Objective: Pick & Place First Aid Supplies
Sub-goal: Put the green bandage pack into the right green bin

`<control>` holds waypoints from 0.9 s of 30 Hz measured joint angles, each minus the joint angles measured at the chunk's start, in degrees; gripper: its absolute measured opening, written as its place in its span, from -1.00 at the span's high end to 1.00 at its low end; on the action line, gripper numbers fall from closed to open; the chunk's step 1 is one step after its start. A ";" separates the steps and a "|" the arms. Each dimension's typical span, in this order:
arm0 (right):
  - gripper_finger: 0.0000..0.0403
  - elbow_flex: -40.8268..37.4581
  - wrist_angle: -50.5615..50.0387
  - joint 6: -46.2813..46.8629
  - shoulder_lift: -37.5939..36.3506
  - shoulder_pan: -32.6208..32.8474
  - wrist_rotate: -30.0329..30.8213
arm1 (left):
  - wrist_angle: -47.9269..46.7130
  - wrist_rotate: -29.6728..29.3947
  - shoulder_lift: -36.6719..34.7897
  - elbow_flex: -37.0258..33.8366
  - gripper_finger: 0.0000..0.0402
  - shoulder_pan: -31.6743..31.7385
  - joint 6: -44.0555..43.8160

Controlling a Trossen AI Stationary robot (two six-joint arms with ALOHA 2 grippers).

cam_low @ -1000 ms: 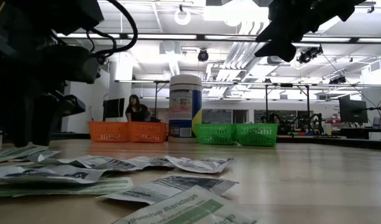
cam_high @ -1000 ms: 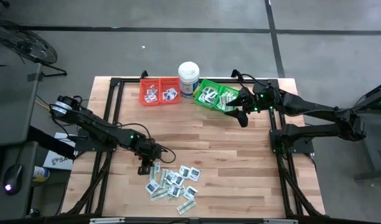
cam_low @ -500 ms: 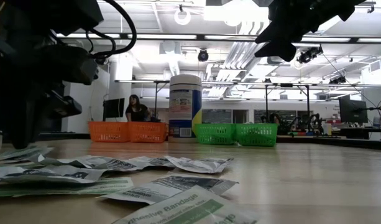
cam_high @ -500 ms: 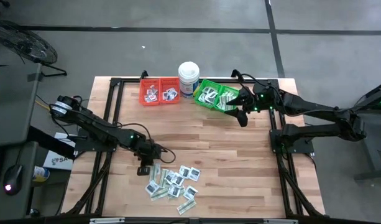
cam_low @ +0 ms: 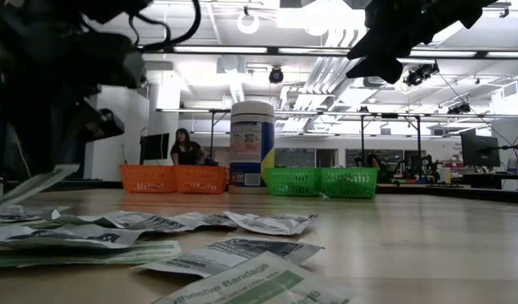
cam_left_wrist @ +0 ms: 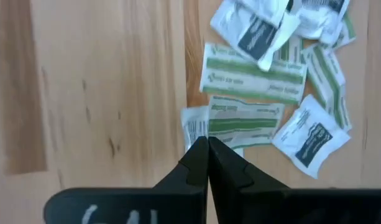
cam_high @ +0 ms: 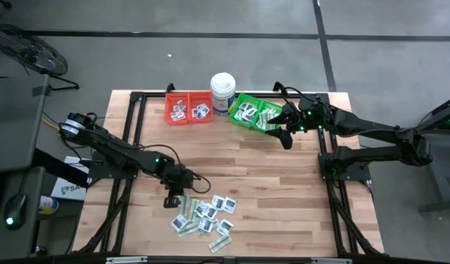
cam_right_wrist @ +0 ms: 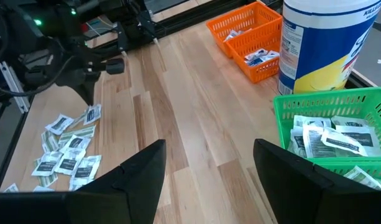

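- The left gripper (cam_high: 175,199) sits at the far-left edge of the packet pile (cam_high: 205,216), low over the table (cam_high: 283,191).
- In the left wrist view its fingers (cam_left_wrist: 196,163) are pressed together, and they seem to pinch the edge of a white packet (cam_left_wrist: 194,127) and the green-striped strip (cam_left_wrist: 243,121) beside it; which one is really held is hard to tell.
- The low view shows a packet (cam_low: 30,186) tilted up off the wood under the left arm, its end raised above the flat ones.
- The rest of the supplies lie loose and overlapping on the wood in the near middle: square white packets with dark print and longer green-and-white strips.
- More packets lie in the orange bin (cam_high: 189,108) and in the green bin (cam_high: 255,114) at the far edge.
- A white tub (cam_high: 223,92) stands upright between the two bins.
- The right gripper (cam_high: 280,130) hangs just beside the green bin's near-right corner, above the table.
- Its fingers (cam_right_wrist: 140,168) are spread wide with nothing between them, as the right wrist view shows.
- In the low view a person (cam_low: 186,148) sits in the room well behind the orange bin.
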 joint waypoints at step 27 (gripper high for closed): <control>-0.17 0.00 14.50 -6.29 0.87 4.89 -4.20 | -5.04 -63.03 0.00 34.50 1.00 0.26 14.73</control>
